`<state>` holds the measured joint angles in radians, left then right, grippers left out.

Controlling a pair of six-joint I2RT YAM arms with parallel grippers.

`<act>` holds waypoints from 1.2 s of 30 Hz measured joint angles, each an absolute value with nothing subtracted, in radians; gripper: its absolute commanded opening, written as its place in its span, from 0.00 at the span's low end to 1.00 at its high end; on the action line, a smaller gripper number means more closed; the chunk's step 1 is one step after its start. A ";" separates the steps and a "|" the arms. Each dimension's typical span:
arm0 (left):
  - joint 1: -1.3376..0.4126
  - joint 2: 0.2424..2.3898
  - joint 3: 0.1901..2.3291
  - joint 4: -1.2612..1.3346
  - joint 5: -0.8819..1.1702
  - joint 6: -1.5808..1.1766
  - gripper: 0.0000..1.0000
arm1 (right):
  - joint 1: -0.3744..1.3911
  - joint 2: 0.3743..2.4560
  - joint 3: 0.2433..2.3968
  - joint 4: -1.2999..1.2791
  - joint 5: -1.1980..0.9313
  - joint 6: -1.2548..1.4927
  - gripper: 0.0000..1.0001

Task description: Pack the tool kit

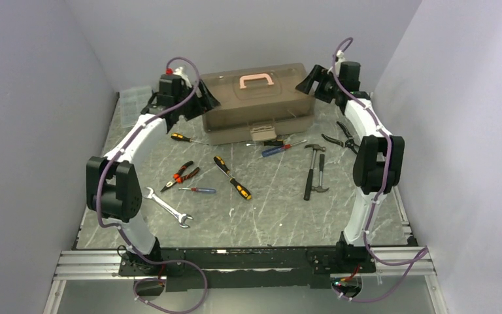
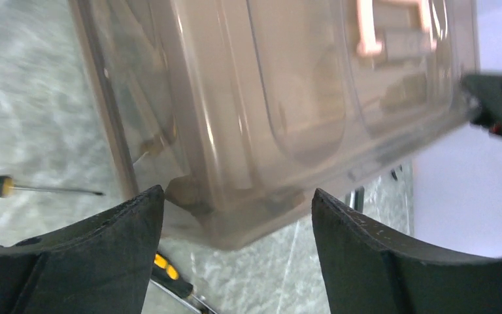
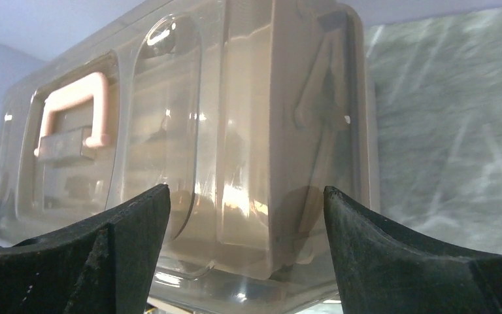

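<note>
Both grippers at the toolbox (image 1: 258, 98) ends, fingers apart, nothing clamped.
My left gripper (image 1: 204, 99) is at its left end and my right gripper (image 1: 315, 82) at its right end, so the box sits between them, dead ahead of each pair of fingers. Lid shut, pink handle (image 1: 256, 80) on top. Can't tell if any finger touches the walls. Back toward my bases, loose on the table (image 1: 268, 216): screwdrivers (image 1: 231, 177), hammers (image 1: 312, 171), pliers (image 1: 182, 174), a wrench (image 1: 167, 207).
</note>
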<state>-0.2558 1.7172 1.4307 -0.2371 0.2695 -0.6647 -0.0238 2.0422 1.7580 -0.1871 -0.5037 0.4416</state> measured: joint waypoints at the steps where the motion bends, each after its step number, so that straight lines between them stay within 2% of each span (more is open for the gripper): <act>1: -0.238 1.720 1.443 -0.240 0.267 -0.652 0.88 | -0.001 2.024 1.734 -0.181 -0.495 0.446 0.85; 6: -0.125 1.753 1.482 -0.252 0.259 -0.609 0.91 | 0.107 1.912 1.586 -0.151 -0.420 0.490 0.86; 10: -0.099 1.819 1.559 -0.265 0.247 -0.567 0.89 | 0.144 1.819 1.464 -0.121 -0.377 0.539 0.86; 13: -0.099 1.870 1.627 -0.278 0.246 -0.540 0.86 | 0.150 1.790 1.435 -0.130 -0.360 0.555 0.86; 17: -0.098 1.888 1.636 -0.255 0.254 -0.536 0.86 | 0.151 1.790 1.448 -0.155 -0.352 0.550 0.85; 20: -0.105 1.845 1.549 -0.173 0.245 -0.547 0.86 | 0.136 1.802 1.469 -0.178 -0.379 0.539 0.85; 27: -0.178 1.597 1.211 -0.026 0.199 -0.609 0.86 | 0.058 1.848 1.555 -0.288 -0.505 0.455 0.86; 36: -0.388 1.479 1.127 -0.065 0.065 -0.668 0.87 | -0.031 1.942 1.688 -0.340 -0.569 0.336 0.86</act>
